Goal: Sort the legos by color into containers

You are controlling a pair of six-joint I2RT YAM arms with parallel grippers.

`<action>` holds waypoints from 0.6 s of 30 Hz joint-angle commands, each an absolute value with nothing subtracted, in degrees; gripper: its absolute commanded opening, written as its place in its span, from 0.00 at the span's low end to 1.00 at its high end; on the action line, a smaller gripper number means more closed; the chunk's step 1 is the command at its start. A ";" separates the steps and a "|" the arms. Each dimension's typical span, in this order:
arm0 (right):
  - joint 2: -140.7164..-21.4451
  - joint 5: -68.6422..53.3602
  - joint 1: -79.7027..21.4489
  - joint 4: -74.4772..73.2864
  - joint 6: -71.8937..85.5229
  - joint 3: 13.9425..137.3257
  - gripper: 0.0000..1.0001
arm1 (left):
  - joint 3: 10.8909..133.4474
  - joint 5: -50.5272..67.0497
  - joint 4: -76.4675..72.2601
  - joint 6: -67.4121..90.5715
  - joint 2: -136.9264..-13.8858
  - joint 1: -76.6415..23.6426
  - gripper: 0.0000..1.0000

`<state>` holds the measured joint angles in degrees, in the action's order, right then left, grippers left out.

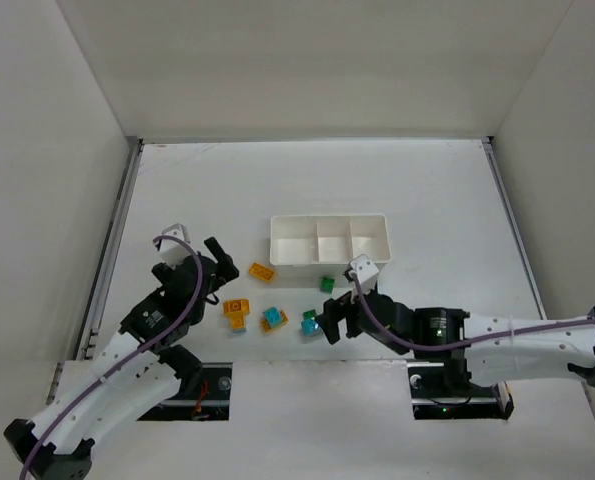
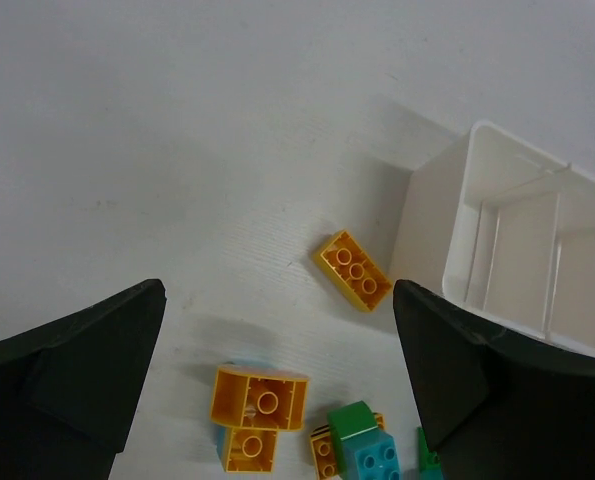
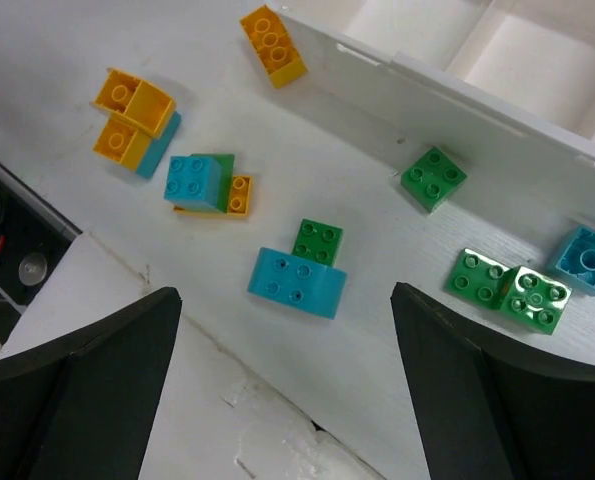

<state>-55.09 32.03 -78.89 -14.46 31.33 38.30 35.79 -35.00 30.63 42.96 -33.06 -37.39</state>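
Observation:
The white tray (image 1: 327,258) has three compartments; no brick shows inside. Legos lie in front of it: an orange brick (image 1: 262,271), an orange-and-cyan stack (image 1: 237,313), a cyan, green and orange cluster (image 1: 274,319), a cyan piece with a green brick (image 1: 309,323), and a green brick (image 1: 327,284). My left gripper (image 1: 222,272) is open and empty above the orange bricks (image 2: 260,400), with the single orange brick (image 2: 354,270) ahead. My right gripper (image 1: 323,320) is open and empty over the cyan curved piece (image 3: 297,283).
More green bricks (image 3: 507,287) and a cyan one (image 3: 585,260) lie by the tray wall (image 3: 457,90), under my right arm. The table's near edge (image 3: 177,330) and the arm base recess run just in front of the bricks. White walls enclose the table.

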 commanded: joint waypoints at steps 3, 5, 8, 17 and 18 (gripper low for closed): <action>-47.48 36.21 -83.36 -13.27 32.17 35.43 0.80 | 34.81 -34.97 28.49 43.24 -29.81 -37.83 1.00; -43.52 37.44 -83.45 -13.18 32.34 34.02 0.67 | 34.28 -36.20 25.41 41.84 -28.13 -38.01 1.00; -35.62 39.89 -82.32 -13.18 33.05 31.56 0.42 | 34.63 -40.24 21.72 39.64 -27.77 -37.48 1.00; -22.41 39.11 -63.70 -18.80 34.98 29.36 0.30 | 34.02 -49.04 19.69 41.92 -29.26 -38.27 0.93; -22.85 39.20 -61.85 -18.98 35.50 29.36 0.30 | 33.84 -49.04 19.17 41.75 -29.70 -38.27 0.81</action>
